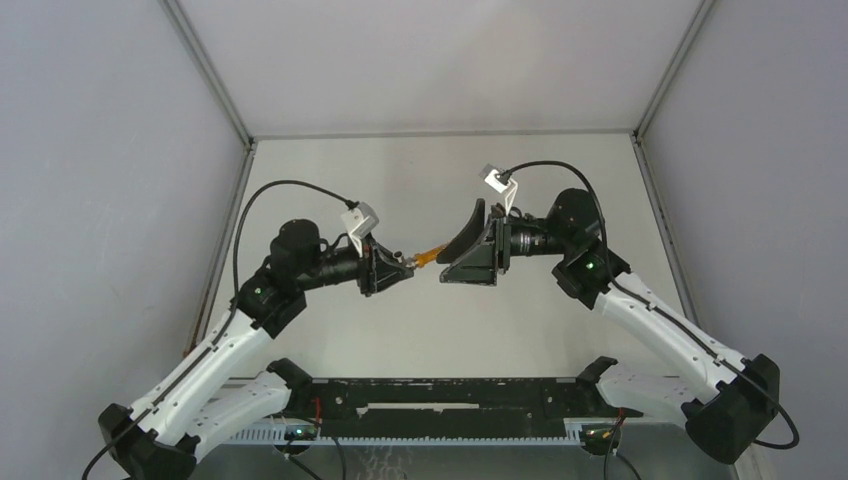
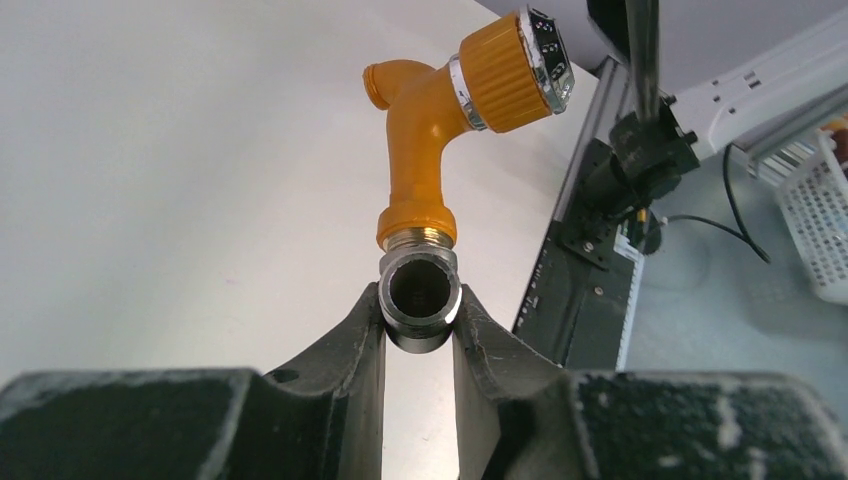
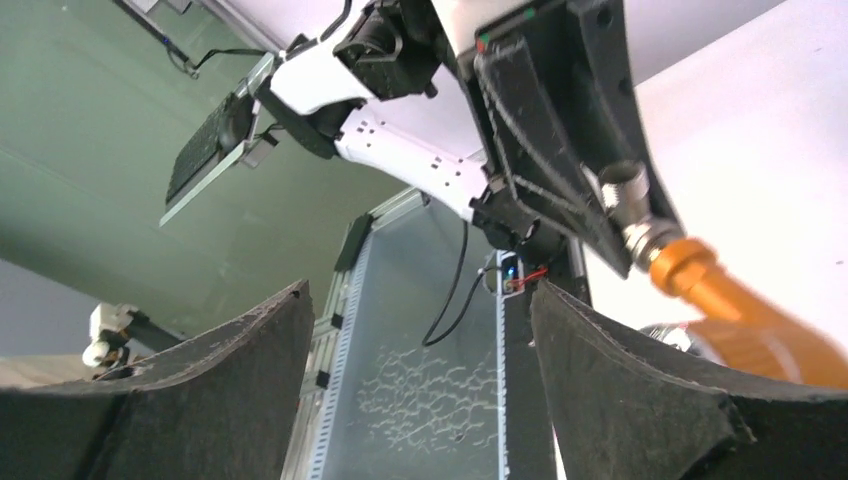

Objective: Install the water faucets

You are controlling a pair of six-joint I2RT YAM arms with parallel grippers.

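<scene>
1. The left gripper [image 2: 420, 318] is clenched on the grey metal fitting [image 2: 420, 292], which sits at the foot of the orange tap body [image 2: 418, 150].
2. The right gripper [image 3: 420, 300] stands released and empty, just beside the tap body.
3. The tap body looks light, stiff and smooth; its ribbed collar [image 2: 500, 70] likely offers the surest hold.
4. No writing is readable.

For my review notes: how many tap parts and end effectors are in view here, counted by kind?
Orange tap body: 1
Grey metal fitting: 1
End effectors: 2 (left end effector, right end effector)
Total: 4
</scene>
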